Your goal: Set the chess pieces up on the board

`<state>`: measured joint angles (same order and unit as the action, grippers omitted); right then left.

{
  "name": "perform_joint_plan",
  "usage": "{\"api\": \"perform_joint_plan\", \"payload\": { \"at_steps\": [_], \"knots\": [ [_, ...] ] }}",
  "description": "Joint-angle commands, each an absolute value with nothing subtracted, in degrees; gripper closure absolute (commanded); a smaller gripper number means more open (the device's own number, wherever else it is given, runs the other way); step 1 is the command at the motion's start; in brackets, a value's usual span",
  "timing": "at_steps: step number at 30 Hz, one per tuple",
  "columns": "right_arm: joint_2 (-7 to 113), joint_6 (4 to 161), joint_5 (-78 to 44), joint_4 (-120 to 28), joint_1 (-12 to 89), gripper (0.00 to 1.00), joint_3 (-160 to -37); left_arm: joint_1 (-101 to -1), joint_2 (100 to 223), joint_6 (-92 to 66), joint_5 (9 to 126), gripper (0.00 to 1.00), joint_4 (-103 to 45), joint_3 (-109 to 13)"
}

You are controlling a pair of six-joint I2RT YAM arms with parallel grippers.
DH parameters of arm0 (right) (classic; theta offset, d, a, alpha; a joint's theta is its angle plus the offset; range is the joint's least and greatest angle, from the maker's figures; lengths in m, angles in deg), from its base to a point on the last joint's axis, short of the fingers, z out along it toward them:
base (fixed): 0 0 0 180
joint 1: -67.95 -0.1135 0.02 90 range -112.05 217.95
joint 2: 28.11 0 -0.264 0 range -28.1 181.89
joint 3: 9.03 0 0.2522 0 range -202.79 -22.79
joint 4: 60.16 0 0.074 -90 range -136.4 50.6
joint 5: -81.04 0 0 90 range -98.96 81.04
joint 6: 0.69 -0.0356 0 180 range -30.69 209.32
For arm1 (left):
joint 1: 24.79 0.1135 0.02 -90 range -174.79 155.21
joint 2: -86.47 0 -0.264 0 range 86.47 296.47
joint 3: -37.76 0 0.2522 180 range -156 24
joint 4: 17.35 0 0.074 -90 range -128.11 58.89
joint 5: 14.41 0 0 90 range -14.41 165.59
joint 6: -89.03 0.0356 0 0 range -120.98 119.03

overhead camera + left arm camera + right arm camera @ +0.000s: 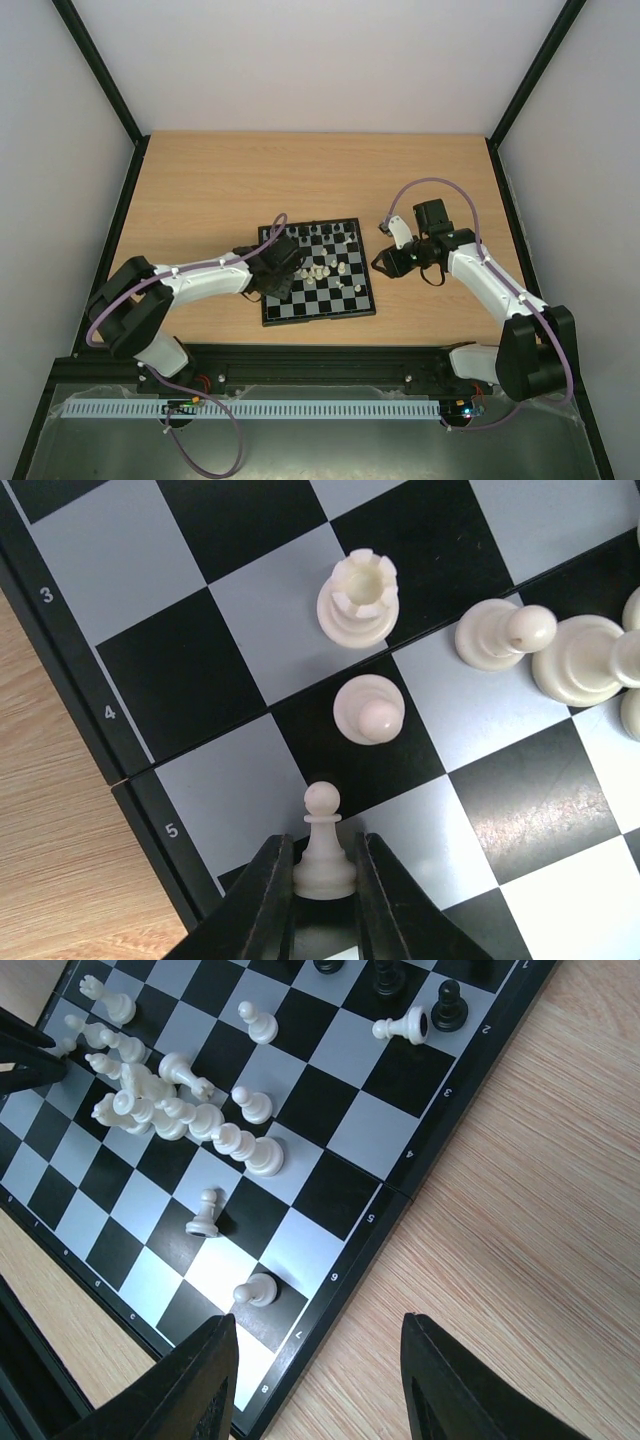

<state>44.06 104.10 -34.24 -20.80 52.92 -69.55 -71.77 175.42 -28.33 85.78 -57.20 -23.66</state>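
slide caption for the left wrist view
Left gripper clasps a white pawn at the edge of the board, near a white rook.

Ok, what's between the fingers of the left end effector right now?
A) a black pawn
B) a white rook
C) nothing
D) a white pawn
D: the left wrist view shows a white pawn with the fingers of the left end effector closed against both sides of its base, while the white rook stands apart, untouched.

Bright even light, sheen on the board (218,1265), overhead perhaps soft.
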Motion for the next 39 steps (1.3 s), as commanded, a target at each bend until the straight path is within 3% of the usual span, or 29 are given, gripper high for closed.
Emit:
{"api": "perform_joint_plan", "payload": {
  "at_steps": [1,8,16,22,39],
  "knots": [
    [44.65,104.75,-36.26,-19.04,52.94,0.55,-69.72,-72.03,176.26,-28.64,87.27,0.86,-58.36,-23.66],
    [47.98,102.67,-45.2,-11.11,52.95,0.55,-80.16,-75.32,161.98,-25.14,88.73,0.87,-50.35,-18.31],
    [59.71,103.37,-63.57,3.96,50.74,0.54,-94.75,-84.23,145.12,-20.65,86.59,0.87,-26.84,-5.58],
    [65.89,105.45,-66.43,10.44,44.86,0.53,-98.89,-87.88,145.08,-18.18,86.47,0.86,-23.12,-5.14],
    [70.69,104.53,-67.89,11.26,35.6,0.69,-100.16,-92.55,146.12,-17.76,89.03,0.85,-19.51,-6.36]
  ]
}}
